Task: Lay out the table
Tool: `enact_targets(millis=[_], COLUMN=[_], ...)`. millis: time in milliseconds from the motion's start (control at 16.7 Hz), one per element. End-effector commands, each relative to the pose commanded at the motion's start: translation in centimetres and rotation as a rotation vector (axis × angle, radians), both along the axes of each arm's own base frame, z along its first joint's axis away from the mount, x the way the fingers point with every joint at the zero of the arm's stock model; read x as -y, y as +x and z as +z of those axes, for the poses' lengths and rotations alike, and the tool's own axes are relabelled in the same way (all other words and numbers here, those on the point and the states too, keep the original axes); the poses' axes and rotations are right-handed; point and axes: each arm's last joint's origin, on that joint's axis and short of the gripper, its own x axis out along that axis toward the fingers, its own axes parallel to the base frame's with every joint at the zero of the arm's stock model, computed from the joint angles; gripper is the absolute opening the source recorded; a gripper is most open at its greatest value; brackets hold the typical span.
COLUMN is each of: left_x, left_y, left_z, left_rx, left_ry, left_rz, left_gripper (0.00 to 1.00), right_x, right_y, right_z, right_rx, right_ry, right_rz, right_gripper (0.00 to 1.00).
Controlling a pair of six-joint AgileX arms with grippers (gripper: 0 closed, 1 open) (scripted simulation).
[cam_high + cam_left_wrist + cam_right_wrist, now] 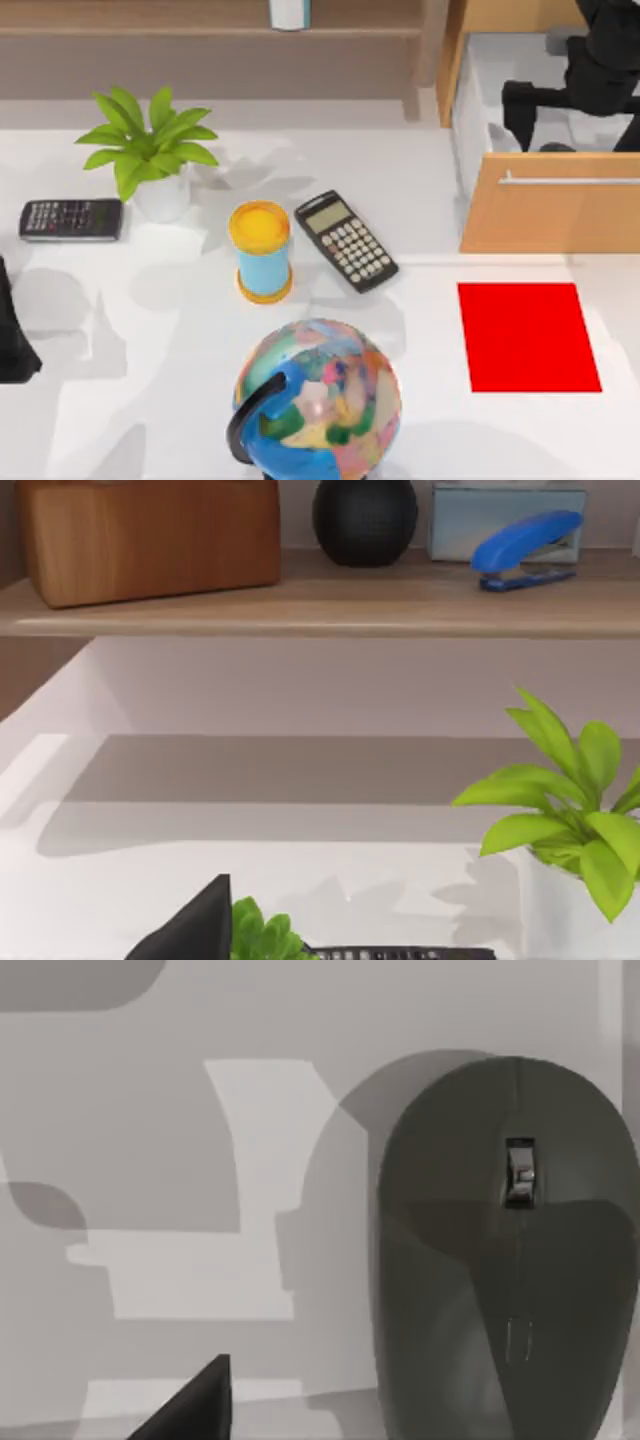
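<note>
While the white table [180, 330] spread across most of the top view, these lines held:

Table: it ran from the left edge to the right, under a shelf at the back and beside a light-wood drawer cabinet [545, 215] at the back right.
Red mat [527, 336]: flat on the table at the right, just in front of the cabinet's open drawer front.
Globe [320, 400]: at the front centre, on a black arc stand.
Yellow-and-blue cup [261, 251]: upright near the middle, behind the globe.
Calculators: one [346, 240] lay slantwise just right of the cup; another [71, 219] lay at the far left, beside the potted plant [150, 150].
Computer mouse [510, 1250]: dark, resting on the drawer's white floor, close below the right wrist camera.
Right gripper [525, 105]: hung over the open drawer at the back right; whether its fingers were apart or closed, I cannot tell.
Left arm: parked at the table's left edge; its finger state could not be told.
Shelf [320, 605]: it carried a wooden box, a black round speaker, and a blue stapler [525, 545].
</note>
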Motion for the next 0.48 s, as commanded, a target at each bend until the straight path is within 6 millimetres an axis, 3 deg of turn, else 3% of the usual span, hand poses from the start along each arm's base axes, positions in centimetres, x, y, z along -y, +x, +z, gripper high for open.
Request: enact_targets(millis=[480], left_x=[0.0], left_y=[0.0], left_z=[0.0], left_rx=[0.0], left_ry=[0.0], left_rz=[0.0], left_gripper=[1.0], right_x=[0.14], right_y=[-0.14], right_z=[-0.31], right_rx=[0.001], right_ry=[0.0], right_rz=[0.0], right_gripper=[1.0])
